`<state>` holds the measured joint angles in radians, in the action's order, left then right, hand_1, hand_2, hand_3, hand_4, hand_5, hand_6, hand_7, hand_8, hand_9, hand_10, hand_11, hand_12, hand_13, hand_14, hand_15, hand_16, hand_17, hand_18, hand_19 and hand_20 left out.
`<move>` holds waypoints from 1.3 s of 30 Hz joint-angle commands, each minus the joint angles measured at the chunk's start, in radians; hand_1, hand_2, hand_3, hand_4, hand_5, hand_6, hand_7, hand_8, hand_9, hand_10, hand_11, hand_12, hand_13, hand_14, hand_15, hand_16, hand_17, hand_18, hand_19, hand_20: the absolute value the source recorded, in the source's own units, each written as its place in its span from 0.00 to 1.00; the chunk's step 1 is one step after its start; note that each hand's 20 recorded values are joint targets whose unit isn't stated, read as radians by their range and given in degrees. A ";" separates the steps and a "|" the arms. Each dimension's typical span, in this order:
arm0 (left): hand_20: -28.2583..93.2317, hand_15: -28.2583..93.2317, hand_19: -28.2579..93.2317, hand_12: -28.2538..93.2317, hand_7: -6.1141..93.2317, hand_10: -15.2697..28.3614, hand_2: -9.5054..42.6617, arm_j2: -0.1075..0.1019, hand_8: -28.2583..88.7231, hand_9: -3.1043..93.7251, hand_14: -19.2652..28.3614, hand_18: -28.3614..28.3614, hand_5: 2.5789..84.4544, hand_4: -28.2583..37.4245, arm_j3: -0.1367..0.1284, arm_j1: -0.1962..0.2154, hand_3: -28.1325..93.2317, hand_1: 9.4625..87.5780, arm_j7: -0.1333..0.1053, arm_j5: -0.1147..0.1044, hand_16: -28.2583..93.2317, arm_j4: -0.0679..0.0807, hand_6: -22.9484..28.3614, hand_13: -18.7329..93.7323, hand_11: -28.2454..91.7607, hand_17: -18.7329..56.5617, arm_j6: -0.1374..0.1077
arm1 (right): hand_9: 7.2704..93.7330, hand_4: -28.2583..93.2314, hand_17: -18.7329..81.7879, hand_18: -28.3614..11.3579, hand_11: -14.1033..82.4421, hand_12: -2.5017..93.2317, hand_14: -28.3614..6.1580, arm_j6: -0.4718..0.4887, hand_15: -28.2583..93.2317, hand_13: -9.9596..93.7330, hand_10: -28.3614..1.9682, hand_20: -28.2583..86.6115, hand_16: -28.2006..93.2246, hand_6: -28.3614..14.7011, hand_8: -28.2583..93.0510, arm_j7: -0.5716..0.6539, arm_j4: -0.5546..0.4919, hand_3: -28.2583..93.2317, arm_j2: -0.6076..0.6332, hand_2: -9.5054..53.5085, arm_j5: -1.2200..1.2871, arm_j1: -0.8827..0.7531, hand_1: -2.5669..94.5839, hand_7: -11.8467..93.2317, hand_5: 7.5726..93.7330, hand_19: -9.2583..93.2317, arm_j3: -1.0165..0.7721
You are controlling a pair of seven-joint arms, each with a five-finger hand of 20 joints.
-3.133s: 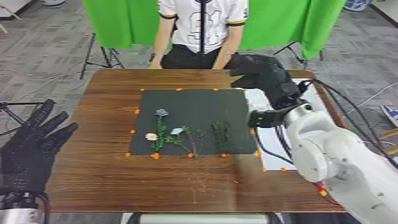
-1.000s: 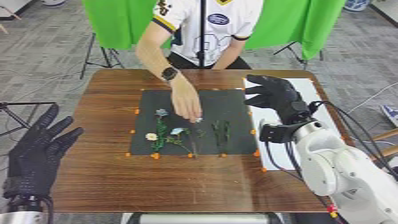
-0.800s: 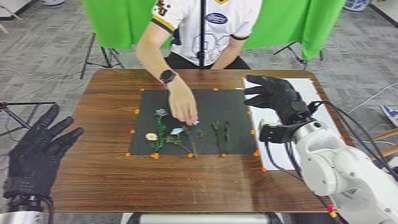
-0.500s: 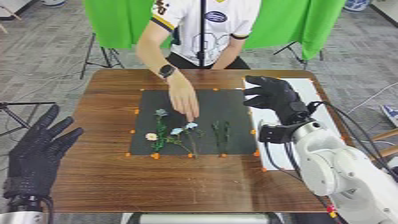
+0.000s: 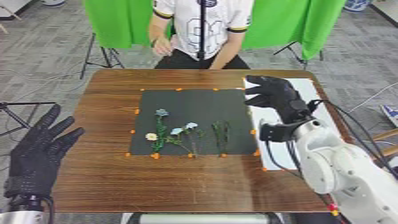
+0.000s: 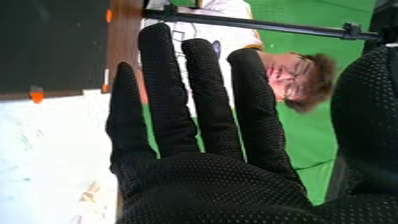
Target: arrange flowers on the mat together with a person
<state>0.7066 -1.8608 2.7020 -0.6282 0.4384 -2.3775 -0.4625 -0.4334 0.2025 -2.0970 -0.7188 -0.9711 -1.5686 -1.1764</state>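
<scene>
**On the mat [image 5: 191, 102]: flowers laid out, both robot hands released**

Head view gives us the layout. We see the dark blue flower [image 5: 162, 113] farthest from us, left of the mat's middle, its leafy stem running toward the near edge. The cream flower [image 5: 151, 136] sits just left of that stem. Right of the stem we have the pale blue flower [image 5: 177, 131], its thin stem slanting down to the right. Just beyond it and to its right is a paler flower [image 5: 191, 125], stem pointing at the near edge. Two green sprigs [image 5: 221, 137] lie side by side farther right, roughly parallel. Orange marks [image 5: 155, 156] line the mat's border.

Same view, our left hand [image 5: 37, 152] is at the table's [image 5: 191, 187] left edge, released, fingers spread and pointing away from us. Our right hand [image 5: 277, 95] is over the white sheet [image 5: 306, 90], close to the mat's right edge and well apart from the flowers.

Right wrist view settles the grip: we read the right hand [image 6: 209, 180] as released, fingers straight and a little fanned, thumb standing apart. It also gives us faint marks on the sheet, dark mat surface beside it, and a black pole [image 6: 258, 24] crossing ahead of the green curtain [image 6: 311, 30]. How high the hand is above the sheet, we can't tell.
</scene>
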 commanded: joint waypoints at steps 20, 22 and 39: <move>0.39 0.60 0.54 0.34 0.16 0.67 0.30 0.012 0.17 0.32 0.85 0.81 0.33 0.04 0.008 0.007 0.86 0.14 0.010 0.012 0.20 -0.008 0.52 0.35 0.37 0.12 -0.004 | 0.49 0.03 0.35 0.06 0.28 0.18 0.31 -0.016 0.64 0.58 0.37 0.38 0.32 0.66 0.13 0.675 0.236 0.83 0.144 0.12 -0.787 0.405 0.32 0.23 0.48 0.69 0.329; 0.39 0.60 0.54 0.34 0.16 0.67 0.30 0.016 0.17 0.32 0.85 0.81 0.33 0.04 0.012 0.003 0.86 0.14 0.011 0.017 0.20 -0.007 0.52 0.35 0.37 0.12 -0.002 | 0.48 0.03 0.36 0.06 0.27 0.18 0.31 0.014 0.64 0.59 0.37 0.38 0.32 0.66 0.14 0.703 0.261 0.83 0.142 0.11 -0.800 0.437 0.32 0.23 0.47 0.70 0.358; 0.39 0.60 0.54 0.34 0.16 0.67 0.30 0.018 0.17 0.32 0.85 0.81 0.33 0.04 0.016 0.001 0.86 0.14 0.002 0.016 0.20 -0.007 0.52 0.35 0.37 0.12 0.000 | 0.47 0.03 0.41 0.05 0.25 0.18 0.32 0.255 0.67 0.62 0.34 0.31 0.30 0.65 0.14 0.838 0.511 0.83 0.115 0.04 -0.836 0.643 0.39 0.23 0.47 0.77 0.567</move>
<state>0.7281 -1.8514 2.6860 -0.6121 0.4637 -2.3820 -0.4613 -0.2073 1.0121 -1.6360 -0.5985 -1.8046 -0.9654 -0.6379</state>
